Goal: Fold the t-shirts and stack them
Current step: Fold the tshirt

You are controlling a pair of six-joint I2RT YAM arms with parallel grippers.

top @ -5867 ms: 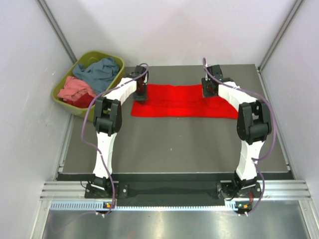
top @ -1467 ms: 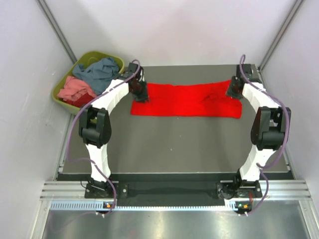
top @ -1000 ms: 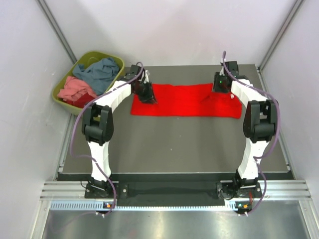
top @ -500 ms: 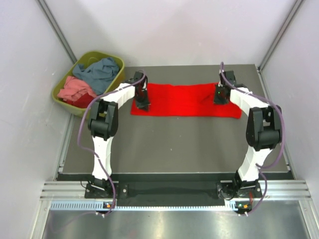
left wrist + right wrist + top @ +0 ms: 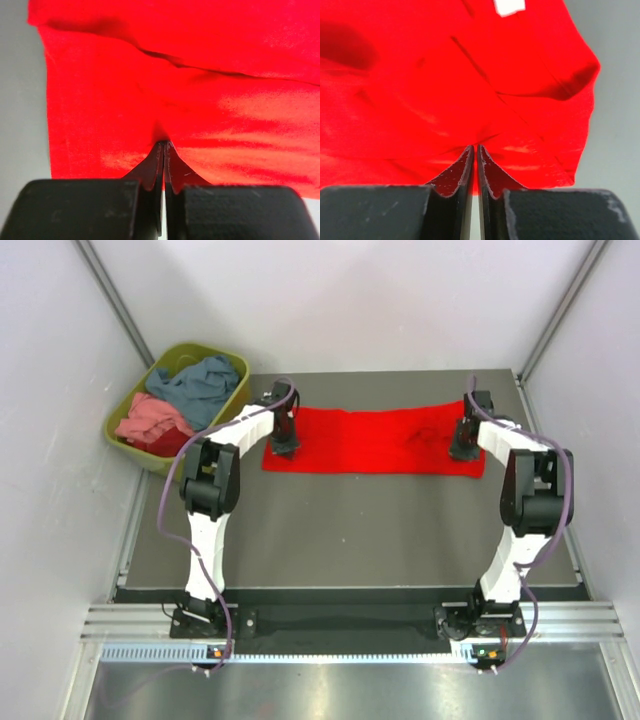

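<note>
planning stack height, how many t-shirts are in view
4. A bright red t-shirt lies spread on the table; a blue-grey t-shirt, a pink t-shirt and a darker red t-shirt sit in the green tub. More may be hidden beneath them.

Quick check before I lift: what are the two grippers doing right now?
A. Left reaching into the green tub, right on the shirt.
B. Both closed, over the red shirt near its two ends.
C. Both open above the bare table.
B: the left gripper and right gripper each show fingers pressed together over the red shirt, one at each end.
</note>
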